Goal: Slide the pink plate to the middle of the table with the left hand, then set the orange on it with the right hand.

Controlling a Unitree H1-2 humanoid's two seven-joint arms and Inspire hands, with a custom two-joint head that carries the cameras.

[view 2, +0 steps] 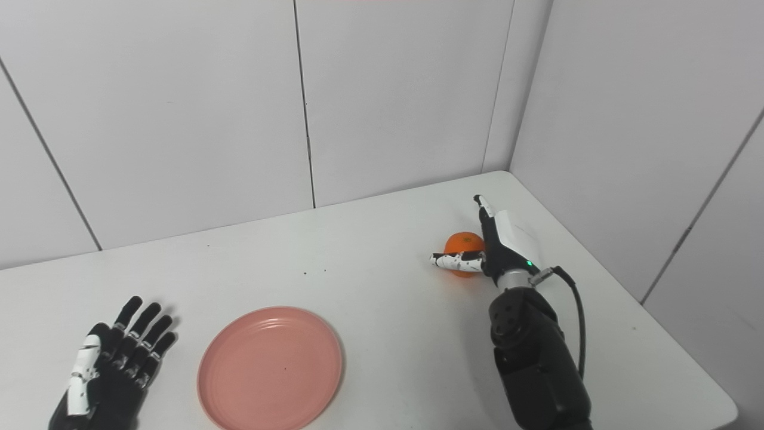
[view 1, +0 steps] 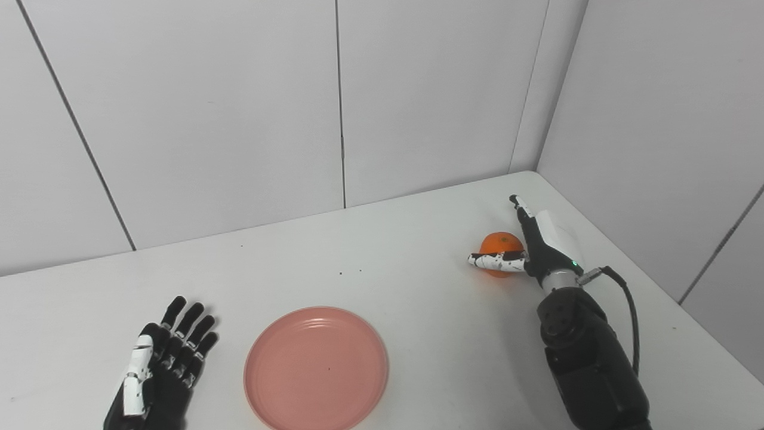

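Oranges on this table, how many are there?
1. The orange sits at the table's far right, beside the open right hand, partly hidden by it. None lies on the pink plate.

Lighting bright, even and diffuse, apparently from overhead; white table (view 1: 418, 251) and wall panels read slightly grey with no blown-out glare. Shadows are soft and short: a faint one just beyond the fingertips of the left hand (view 1: 161, 364), a small dark patch under the orange (view 1: 500, 246) beside the right hand (view 1: 531, 254). Focus is sharp across both views, no motion blur; wall seams tilt noticeably toward the frame edges, indicating wide-angle distortion.
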